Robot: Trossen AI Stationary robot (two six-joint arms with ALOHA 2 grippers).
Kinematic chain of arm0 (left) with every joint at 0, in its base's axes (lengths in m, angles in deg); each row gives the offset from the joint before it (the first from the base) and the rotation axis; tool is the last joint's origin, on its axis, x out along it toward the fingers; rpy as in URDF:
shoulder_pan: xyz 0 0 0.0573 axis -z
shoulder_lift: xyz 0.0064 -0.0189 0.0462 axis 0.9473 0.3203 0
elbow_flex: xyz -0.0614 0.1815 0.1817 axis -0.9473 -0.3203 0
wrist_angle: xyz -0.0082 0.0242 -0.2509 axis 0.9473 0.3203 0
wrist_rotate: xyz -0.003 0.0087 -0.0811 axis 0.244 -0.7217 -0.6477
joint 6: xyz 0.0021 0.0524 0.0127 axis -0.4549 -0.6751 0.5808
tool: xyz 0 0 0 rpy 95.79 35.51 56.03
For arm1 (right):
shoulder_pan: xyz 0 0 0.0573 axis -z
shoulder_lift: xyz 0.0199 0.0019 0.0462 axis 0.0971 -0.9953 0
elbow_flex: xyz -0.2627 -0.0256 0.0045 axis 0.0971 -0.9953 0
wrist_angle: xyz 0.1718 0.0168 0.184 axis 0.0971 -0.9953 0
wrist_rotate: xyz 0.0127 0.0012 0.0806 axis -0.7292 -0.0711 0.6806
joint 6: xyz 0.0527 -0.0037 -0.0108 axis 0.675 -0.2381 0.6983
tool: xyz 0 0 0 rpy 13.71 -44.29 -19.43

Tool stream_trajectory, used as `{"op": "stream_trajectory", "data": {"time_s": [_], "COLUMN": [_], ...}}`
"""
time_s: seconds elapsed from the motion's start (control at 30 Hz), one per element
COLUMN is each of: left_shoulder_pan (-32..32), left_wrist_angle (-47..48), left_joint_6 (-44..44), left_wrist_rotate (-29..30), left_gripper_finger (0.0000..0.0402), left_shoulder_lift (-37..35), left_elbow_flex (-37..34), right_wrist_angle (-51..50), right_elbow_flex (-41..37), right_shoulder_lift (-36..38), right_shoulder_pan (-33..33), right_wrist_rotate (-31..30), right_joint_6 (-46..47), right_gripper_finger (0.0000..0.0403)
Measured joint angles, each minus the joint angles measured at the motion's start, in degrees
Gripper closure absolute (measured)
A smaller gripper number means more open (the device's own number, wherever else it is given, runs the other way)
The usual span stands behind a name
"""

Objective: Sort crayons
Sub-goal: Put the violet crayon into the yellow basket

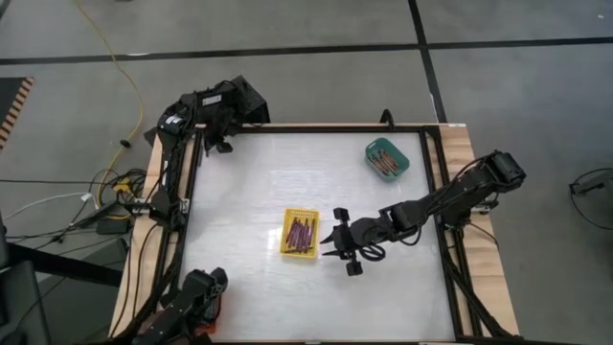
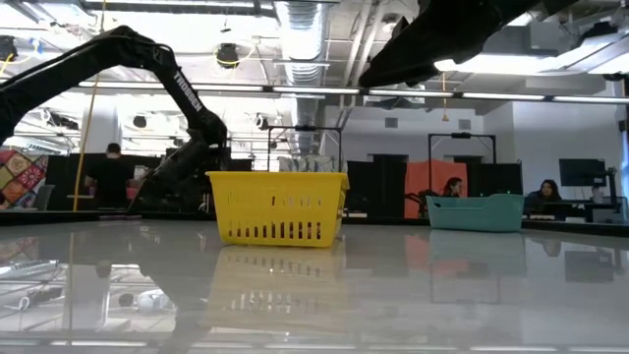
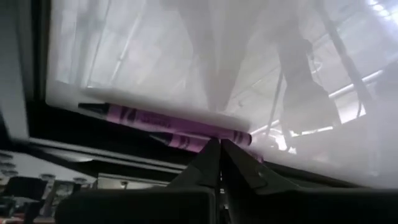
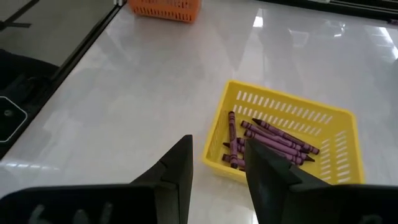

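Observation:
Several purple crayons (image 4: 267, 140) lie in the yellow tray (image 1: 300, 233) at mid-table, which also shows in the low view (image 2: 280, 206). Reddish crayons lie in the teal tray (image 1: 387, 158) at the far right. My right gripper (image 4: 217, 155) is open and empty, hovering just right of the yellow tray (image 1: 332, 244). My left gripper (image 3: 219, 146) is shut at the table's far left corner (image 1: 218, 144). There two purple crayons (image 3: 168, 118) lie side by side along the table's edge, and the nearer one (image 3: 183, 141) runs behind the fingertips. My left gripper's shut fingertips (image 3: 211, 155) stand at the middle of the nearer purple crayon (image 3: 186, 142), which lies flat at the table's edge. The fingers hide its middle, so I cannot tell whether they touch it.
An orange tray (image 4: 165, 7) stands near the table's front left corner. A dark frame rail (image 1: 192, 192) runs along the table's left side, and another runs along the right side. People sit in the room behind the table (image 2: 110, 177).

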Motion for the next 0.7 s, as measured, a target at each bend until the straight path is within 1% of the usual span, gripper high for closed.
{"op": "stream_trajectory", "data": {"time_s": [0.07, 0.3, 0.43, 0.57, 0.7], "left_shoulder_pan": [-0.08, -1.31, -1.93, -3.30, -3.28], "left_wrist_angle": [0.07, 0.12, 0.19, 0.07, 0.09], "left_joint_6": [0.07, 1.11, 3.28, 5.39, 4.92], "left_wrist_rotate": [-0.98, -1.71, -3.49, -4.04, -4.91], "left_gripper_finger": [0.0401, 0.0401, 0.0401, 0.0401, 0.0401], "left_shoulder_lift": [0.00, -0.04, -0.04, -0.04, -0.04], "left_elbow_flex": [-0.02, -0.20, -0.20, -0.22, -0.22], "right_wrist_angle": [0.07, 0.21, 0.26, 0.46, 0.46], "right_elbow_flex": [0.00, 0.00, 0.00, 0.00, 0.00], "right_shoulder_lift": [0.00, 0.00, 0.00, 0.00, 0.00], "right_shoulder_pan": [-0.02, -0.24, -0.26, -0.26, -0.31], "right_wrist_rotate": [0.00, 0.00, -0.08, -0.26, -0.26], "right_joint_6": [0.00, -0.02, -0.17, -0.15, 0.26], "right_gripper_finger": [0.0265, 0.0265, 0.0265, 0.0265, 0.0265]}}
